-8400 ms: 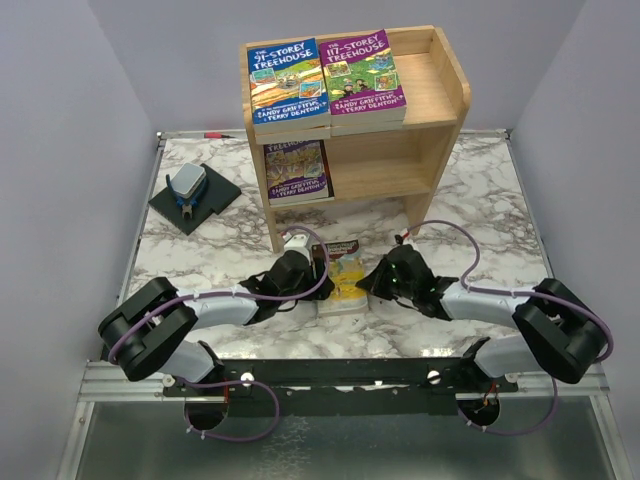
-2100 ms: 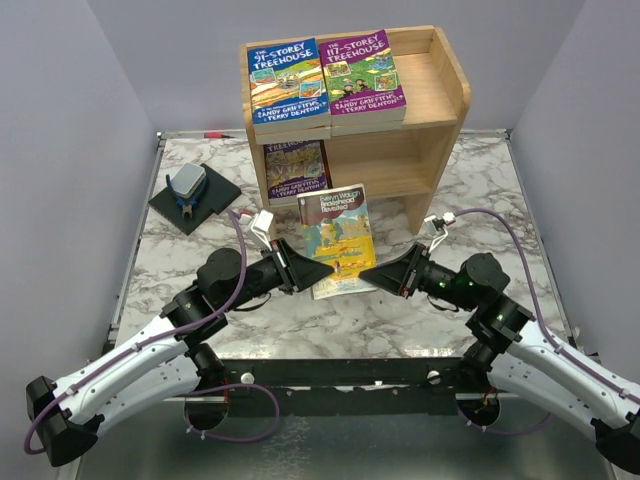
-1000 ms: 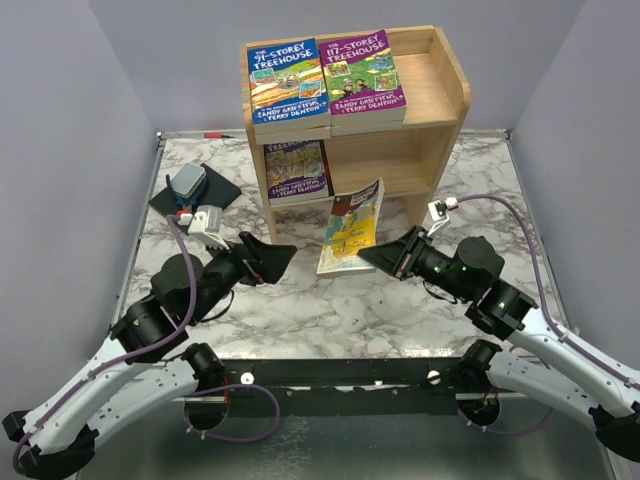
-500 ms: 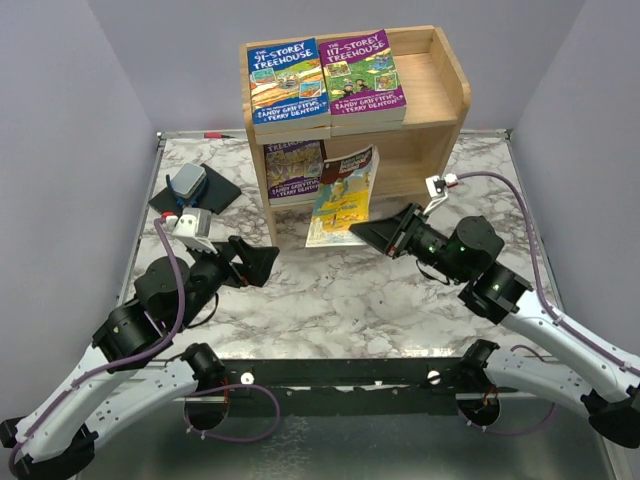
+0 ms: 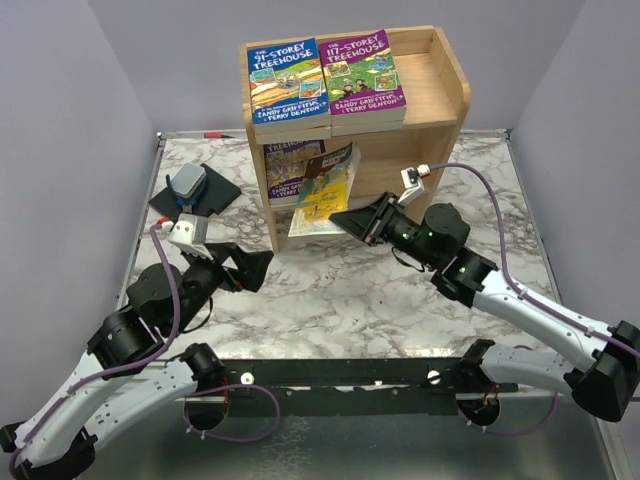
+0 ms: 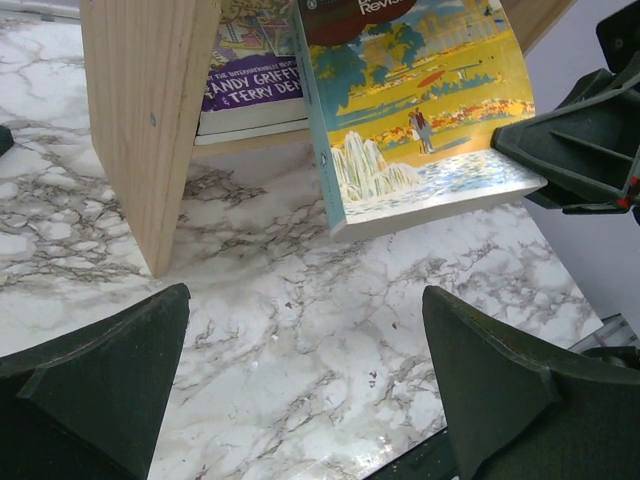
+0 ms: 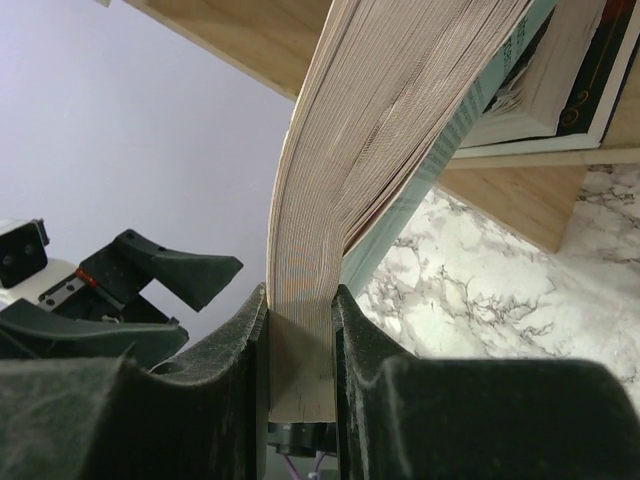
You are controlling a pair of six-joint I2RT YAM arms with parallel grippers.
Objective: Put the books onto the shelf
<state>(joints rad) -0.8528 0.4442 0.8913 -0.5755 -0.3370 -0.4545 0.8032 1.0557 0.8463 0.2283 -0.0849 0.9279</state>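
Pinching the near edge of the yellow book (image 5: 322, 190), the right gripper (image 5: 347, 222) has its jaws shut tight on the pages. From the jaws, the book's long side runs far and a bit right, pointing into the lower level of the shelf (image 5: 452, 120). Its far end sits at the mouth of that level, tipped on a slant, just beside the purple book (image 5: 288, 168) lying inside on the left. I cannot tell if the two touch. The top of the purple book looks like the spot to slide onto. The left gripper (image 5: 256, 268) hangs wide open and empty, near and left, well apart.
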